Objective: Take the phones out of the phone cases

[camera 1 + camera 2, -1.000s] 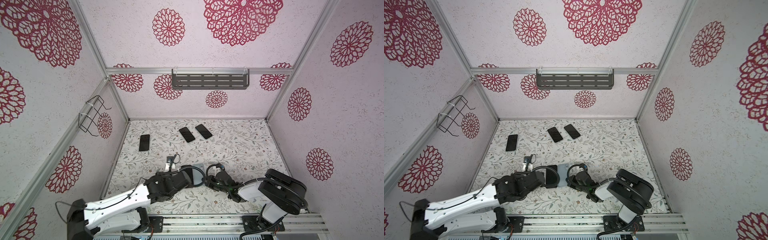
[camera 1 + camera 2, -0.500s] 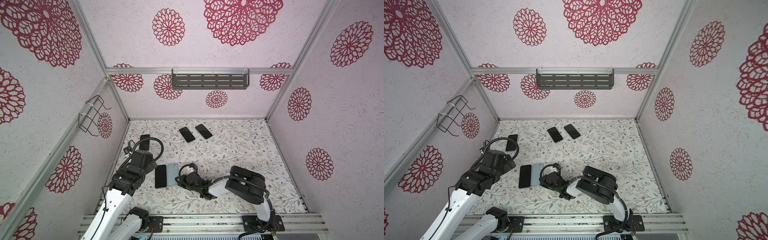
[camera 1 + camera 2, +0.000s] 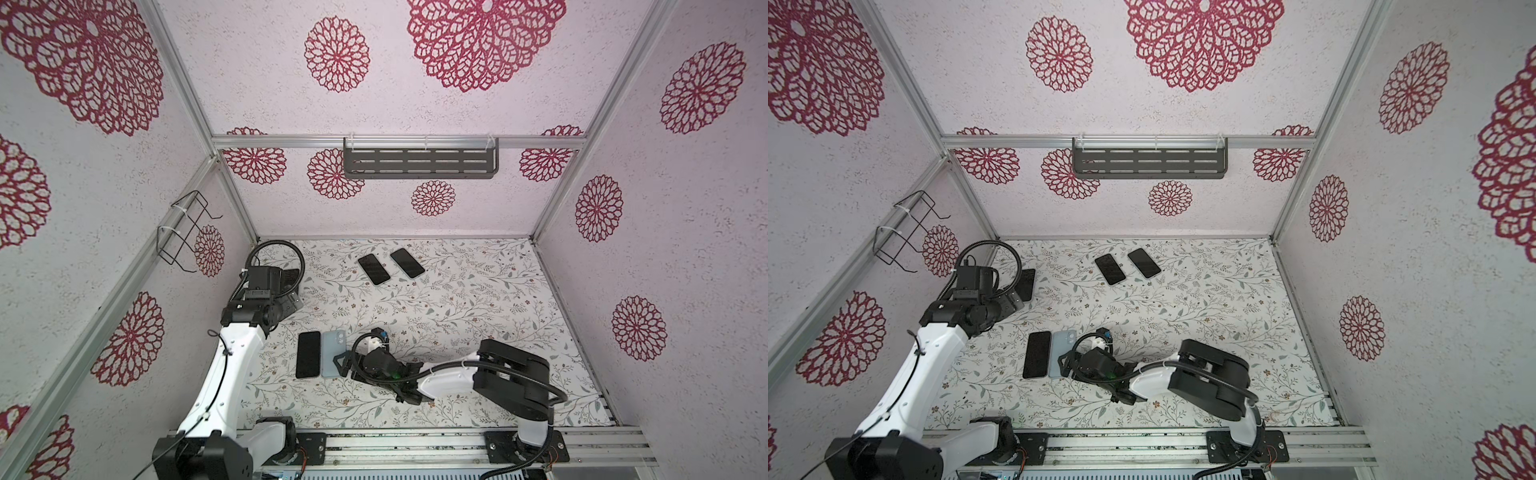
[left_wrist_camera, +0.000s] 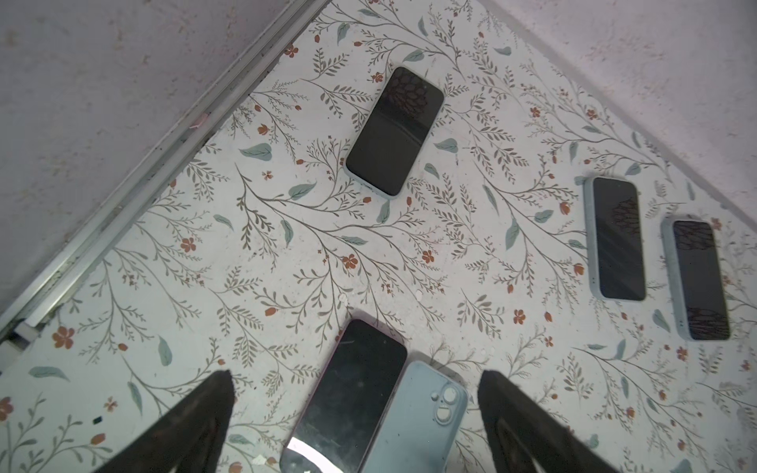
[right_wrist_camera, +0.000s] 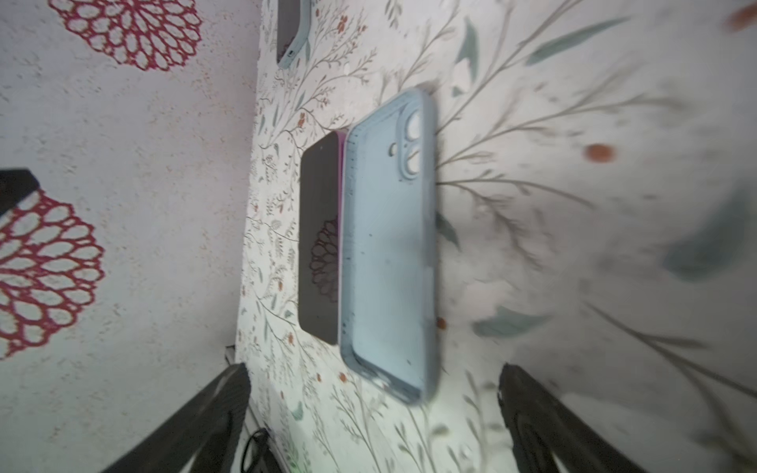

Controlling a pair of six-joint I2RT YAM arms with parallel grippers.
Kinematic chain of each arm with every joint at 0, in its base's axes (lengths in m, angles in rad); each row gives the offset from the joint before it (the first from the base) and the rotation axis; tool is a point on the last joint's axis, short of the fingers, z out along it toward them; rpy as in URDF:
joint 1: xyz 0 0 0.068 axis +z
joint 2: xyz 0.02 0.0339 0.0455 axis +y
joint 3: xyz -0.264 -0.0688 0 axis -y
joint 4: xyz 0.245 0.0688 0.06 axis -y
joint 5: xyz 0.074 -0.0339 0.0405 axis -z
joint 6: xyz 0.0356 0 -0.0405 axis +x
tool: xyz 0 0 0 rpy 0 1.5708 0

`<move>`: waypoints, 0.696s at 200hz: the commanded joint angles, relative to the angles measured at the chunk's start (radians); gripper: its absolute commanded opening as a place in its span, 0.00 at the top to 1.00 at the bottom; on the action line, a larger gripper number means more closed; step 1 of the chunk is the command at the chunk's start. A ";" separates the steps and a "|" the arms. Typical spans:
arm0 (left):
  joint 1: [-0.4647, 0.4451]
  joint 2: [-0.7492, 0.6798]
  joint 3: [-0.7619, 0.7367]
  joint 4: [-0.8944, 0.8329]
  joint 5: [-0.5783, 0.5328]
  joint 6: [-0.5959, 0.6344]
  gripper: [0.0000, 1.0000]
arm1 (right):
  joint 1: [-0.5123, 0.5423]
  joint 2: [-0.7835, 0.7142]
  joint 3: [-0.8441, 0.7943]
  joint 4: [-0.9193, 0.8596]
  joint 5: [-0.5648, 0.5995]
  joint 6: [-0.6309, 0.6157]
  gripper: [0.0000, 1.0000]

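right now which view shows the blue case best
The right wrist view: the blue case lies whole mid-frame, camera cutouts plain, slightly blurred. The left wrist view cuts off one end; in both top views it is small.

Floral table (image 3: 457,316) — bare phone (image 3: 308,354) beside empty case (image 3: 333,353), three cased phones (image 4: 395,131) (image 4: 617,239) (image 4: 700,280) apart.

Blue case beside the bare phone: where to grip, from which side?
Probably its free long edge, coming low from the side of the right gripper: the blue case lies flat, and its other long edge abuts the bare phone, leaving no gap for jaws.
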 commanded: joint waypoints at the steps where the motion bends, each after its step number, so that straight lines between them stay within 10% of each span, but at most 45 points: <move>1: 0.024 0.146 0.097 0.026 -0.039 0.114 0.03 | -0.015 -0.153 -0.076 -0.243 0.044 -0.144 0.01; 63: 0.099 0.660 0.523 -0.044 0.022 0.278 0.03 | -0.143 -0.489 -0.119 -0.588 0.002 -0.463 0.01; 139: 0.115 1.051 0.883 -0.201 0.202 0.427 0.03 | -0.215 -0.506 -0.056 -0.591 -0.053 -0.610 0.01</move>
